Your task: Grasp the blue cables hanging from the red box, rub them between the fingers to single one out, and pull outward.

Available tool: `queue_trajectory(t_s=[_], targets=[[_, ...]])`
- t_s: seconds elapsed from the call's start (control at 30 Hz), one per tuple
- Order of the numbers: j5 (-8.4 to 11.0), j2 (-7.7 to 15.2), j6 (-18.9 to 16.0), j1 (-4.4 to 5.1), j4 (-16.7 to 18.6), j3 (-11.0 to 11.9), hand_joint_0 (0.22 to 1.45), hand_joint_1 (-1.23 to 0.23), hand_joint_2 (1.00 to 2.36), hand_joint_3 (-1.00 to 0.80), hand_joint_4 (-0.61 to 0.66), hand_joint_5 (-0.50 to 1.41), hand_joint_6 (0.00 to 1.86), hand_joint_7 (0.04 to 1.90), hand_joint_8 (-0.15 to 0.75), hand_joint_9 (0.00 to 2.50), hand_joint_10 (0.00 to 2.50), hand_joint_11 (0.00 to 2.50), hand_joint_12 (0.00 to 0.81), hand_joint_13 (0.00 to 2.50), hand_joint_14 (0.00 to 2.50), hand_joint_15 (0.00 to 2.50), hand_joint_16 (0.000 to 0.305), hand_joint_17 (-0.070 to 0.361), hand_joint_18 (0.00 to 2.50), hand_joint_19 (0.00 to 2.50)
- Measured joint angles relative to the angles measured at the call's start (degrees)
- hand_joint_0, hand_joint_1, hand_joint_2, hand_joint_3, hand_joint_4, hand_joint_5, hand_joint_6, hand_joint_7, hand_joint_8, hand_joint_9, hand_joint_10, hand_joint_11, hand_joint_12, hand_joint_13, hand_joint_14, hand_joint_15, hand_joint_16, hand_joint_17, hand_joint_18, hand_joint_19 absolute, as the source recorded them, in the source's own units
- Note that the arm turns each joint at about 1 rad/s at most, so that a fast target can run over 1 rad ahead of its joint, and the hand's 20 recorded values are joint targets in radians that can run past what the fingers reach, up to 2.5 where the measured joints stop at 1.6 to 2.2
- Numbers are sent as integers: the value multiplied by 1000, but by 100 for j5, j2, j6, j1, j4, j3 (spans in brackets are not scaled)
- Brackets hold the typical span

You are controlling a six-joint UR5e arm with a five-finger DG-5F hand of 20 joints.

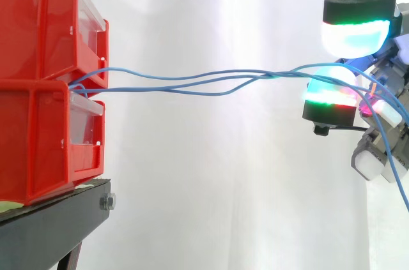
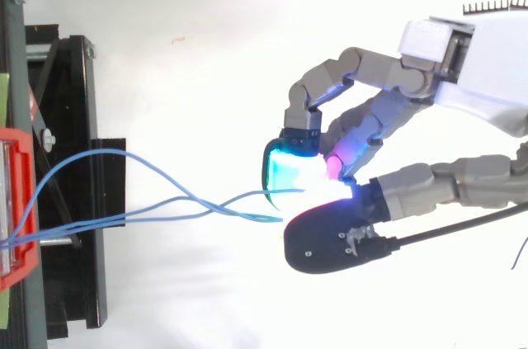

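Thin blue cables (image 1: pixel 204 82) run from the gap between two stacked red bins (image 1: pixel 48 85) rightwards, nearly level, to my hand (image 1: pixel 377 97). From above, the blue cables (image 2: pixel 165 205) cross over each other and end between the glowing fingertips (image 2: pixel 290 169). My hand (image 2: pixel 396 110) sits well right of the red bin (image 2: pixel 16 200), its fingers and thumb curled together and pinching the cables. In the side view, loose cable ends trail down past the hand at the right edge.
The red bins stand on a black stand (image 1: pixel 57 225), with a bolt at its front corner. From above, the black stand (image 2: pixel 74 159) runs along the left. A white curtain hangs behind everything.
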State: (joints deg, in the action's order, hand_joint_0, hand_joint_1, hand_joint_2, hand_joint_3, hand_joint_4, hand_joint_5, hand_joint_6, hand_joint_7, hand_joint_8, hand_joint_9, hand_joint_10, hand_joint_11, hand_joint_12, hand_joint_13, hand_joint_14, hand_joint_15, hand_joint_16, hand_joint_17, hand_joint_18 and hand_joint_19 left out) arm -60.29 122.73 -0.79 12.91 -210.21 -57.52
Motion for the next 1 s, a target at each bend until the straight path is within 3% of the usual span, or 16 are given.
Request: queue_trajectory(t_s=[0.1,0.33,0.6,0.77,1.0], targets=[[0,1,0,0,-1,0,563,-599,1007,-414,-1,-90,868,1022,258,1048,21,619,333,627,19,482,44,99,391,568],[-1,1,0,1,0,1,567,-642,1013,-266,-5,-78,859,1022,255,1081,19,615,340,647,19,488,47,105,431,555],[-1,3,0,1,19,0,572,-673,1013,-288,33,-83,862,1030,247,1081,19,619,332,650,20,490,45,100,436,560],[-1,3,0,1,23,0,512,-638,1002,-472,37,-91,861,1007,261,1066,16,611,346,644,21,485,47,106,435,561],[-1,2,-10,1,24,1,516,-632,1002,-474,27,-92,859,1003,263,1061,18,610,342,641,21,483,47,105,423,560]])
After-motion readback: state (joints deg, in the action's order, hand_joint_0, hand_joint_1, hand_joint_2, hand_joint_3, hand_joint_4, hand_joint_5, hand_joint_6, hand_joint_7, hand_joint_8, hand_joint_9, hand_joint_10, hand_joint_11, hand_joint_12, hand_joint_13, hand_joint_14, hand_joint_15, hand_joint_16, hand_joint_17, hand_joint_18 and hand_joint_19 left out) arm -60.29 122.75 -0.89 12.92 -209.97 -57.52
